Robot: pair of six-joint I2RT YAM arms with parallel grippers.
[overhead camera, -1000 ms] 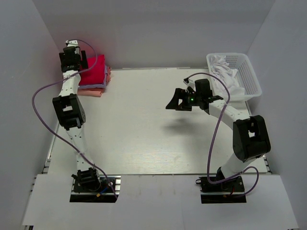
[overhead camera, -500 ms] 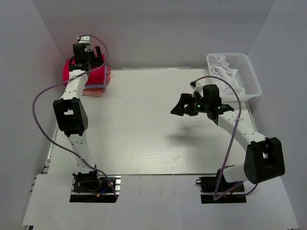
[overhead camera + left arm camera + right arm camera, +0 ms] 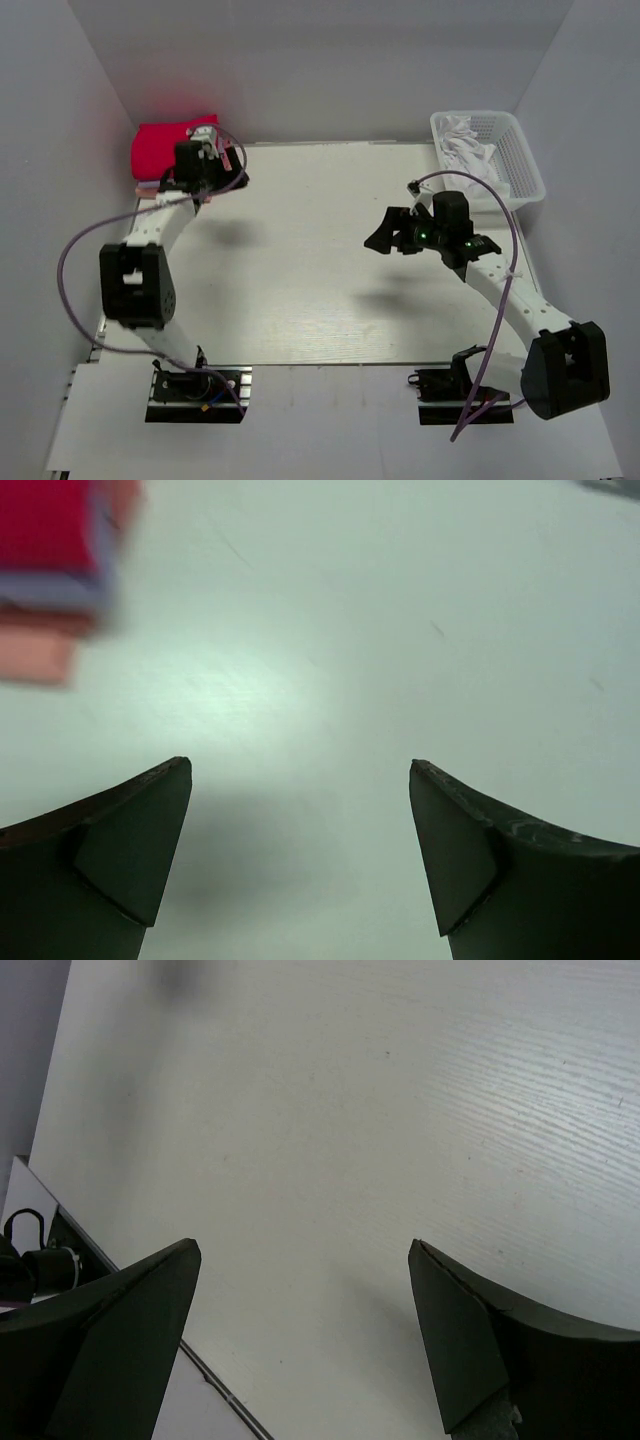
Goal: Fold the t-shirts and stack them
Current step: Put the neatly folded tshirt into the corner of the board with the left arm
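On my left gripper (image 3: 300,770) the two dark fingers (image 3: 120,850) stand wide apart with nothing between them, only bare white table (image 3: 400,630) below the gap. My right gripper (image 3: 305,1250) is spread just as wide and is also empty, hanging over the pale wood grain of the table's middle. Past the tip of its left finger, low in the wrist view, the table's edge shows, with a black arm base (image 3: 25,1260) and a loop of cable just beyond it.

Farther out from my left fingers, ahead and off to the left of the left fingertip, lies the stack of folded shirts. It is blurred in the wrist view. The red t-shirt (image 3: 45,520) is on top, the lavender t-shirt (image 3: 50,585) is under it, and the salmon-pink t-shirt (image 3: 35,650) is at the bottom with its edge sticking out nearest me. From above, the stack sits in the far left corner of the table, just beside my left gripper; I cannot tell whether they touch.

Farthest from my right fingers, behind them in the far right corner, stands the white lattice basket (image 3: 525,160) with crumpled white cloth (image 3: 465,140) in it.
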